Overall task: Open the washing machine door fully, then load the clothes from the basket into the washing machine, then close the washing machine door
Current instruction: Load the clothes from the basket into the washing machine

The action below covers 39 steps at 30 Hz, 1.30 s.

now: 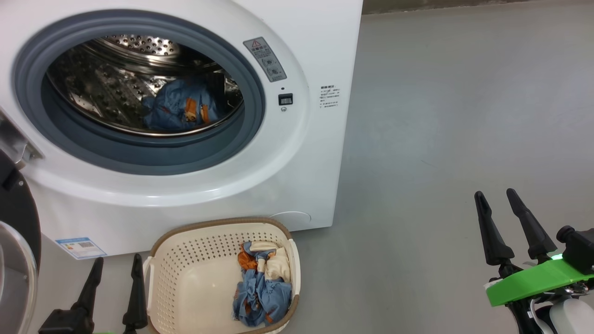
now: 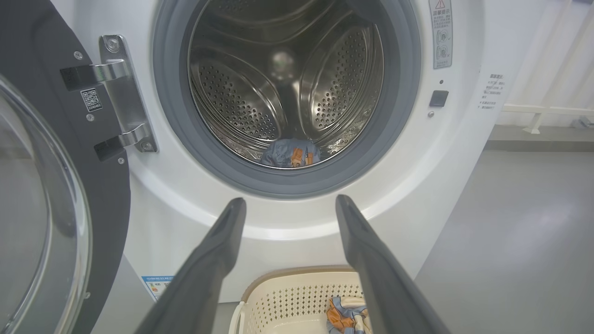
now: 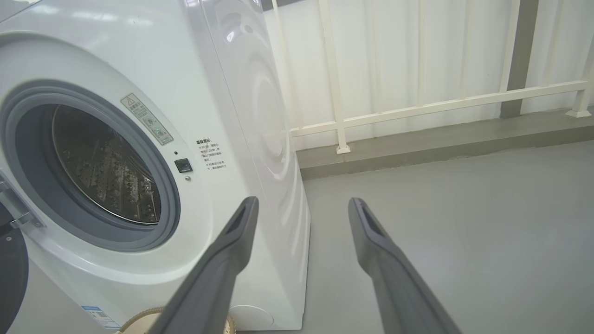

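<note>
The white washing machine (image 1: 301,176) stands before me, its door (image 2: 106,195) swung wide at my left. The cream basket (image 1: 185,260) sits just in front of it, clothes (image 1: 262,287) heaped at its right end; one blue garment (image 1: 181,109) lies in the steel drum (image 2: 232,102). My left hand (image 1: 117,258), beside the basket, and my right hand (image 1: 495,192), over bare floor (image 1: 441,116), are both released, grasping nothing. The red-triangle warning sticker (image 1: 265,59), blue label (image 1: 81,247) and QR tag (image 2: 91,99) carry print too small to read.

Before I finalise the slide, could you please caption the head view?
Door open, one blue garment in the drum, more clothes in the basket, left gripper and right gripper open, empty.
</note>
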Tool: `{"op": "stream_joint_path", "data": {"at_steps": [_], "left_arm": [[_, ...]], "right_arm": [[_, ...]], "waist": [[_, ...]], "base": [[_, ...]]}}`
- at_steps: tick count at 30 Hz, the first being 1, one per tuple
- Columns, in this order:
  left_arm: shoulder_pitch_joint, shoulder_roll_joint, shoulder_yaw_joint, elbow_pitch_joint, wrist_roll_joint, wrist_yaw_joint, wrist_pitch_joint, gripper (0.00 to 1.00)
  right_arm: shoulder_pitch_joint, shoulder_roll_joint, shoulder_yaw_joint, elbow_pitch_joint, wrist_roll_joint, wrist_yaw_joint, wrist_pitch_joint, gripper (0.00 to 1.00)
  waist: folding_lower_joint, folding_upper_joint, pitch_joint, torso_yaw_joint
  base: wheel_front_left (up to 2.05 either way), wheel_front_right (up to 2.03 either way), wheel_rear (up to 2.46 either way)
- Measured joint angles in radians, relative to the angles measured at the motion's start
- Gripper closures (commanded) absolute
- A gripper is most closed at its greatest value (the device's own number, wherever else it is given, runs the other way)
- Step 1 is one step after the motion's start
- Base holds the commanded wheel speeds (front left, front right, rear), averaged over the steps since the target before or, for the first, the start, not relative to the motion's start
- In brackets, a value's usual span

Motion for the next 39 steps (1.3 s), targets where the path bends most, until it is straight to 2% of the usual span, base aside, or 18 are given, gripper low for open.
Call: {"op": "stream_joint_path", "data": {"at_steps": [10, 16, 23, 32, 39], "left_arm": [[0.0, 0.0, -0.001, 0.001, -0.001, 0.0, 0.0, 0.0], [-0.007, -0.001, -0.011, 0.049, -0.026, 0.0, 0.0, 0.0], [-0.077, -0.003, -0.068, 0.172, -0.086, 0.0, 0.0, 0.0], [-0.243, -0.002, -0.162, 0.373, -0.16, 0.0, 0.0, 0.0], [-0.408, 0.032, -0.231, 0.519, -0.204, 0.0, 0.0, 0.0]], "right_arm": [[0.0, 0.001, -0.003, -0.007, 0.0, 0.0, 0.0, 0.0], [-0.004, 0.016, -0.006, -0.019, -0.002, 0.0, 0.0, 0.0], [-0.056, 0.039, -0.02, -0.034, -0.004, 0.0, 0.0, 0.0], [-0.161, 0.085, -0.034, -0.053, -0.013, 0.0, 0.0, 0.0], [-0.238, 0.111, -0.032, -0.069, -0.019, 0.0, 0.0, 0.0]], "waist": [[0.0, 0.0001, 0.016, -0.005], [0.0, 0.0, 0.05, -0.01], [0.0, 0.0, 0.121, -0.019], [0.0, 0.0001, 0.254, -0.042], [0.0, 0.0, 0.37, -0.067]], "base": [[0.0, 0.0, 0.0], [0.0, 0.0, 0.0], [0.0, 0.0, 0.0], [0.0, 0.0, 0.0], [0.0, 0.0, 0.0]]}}
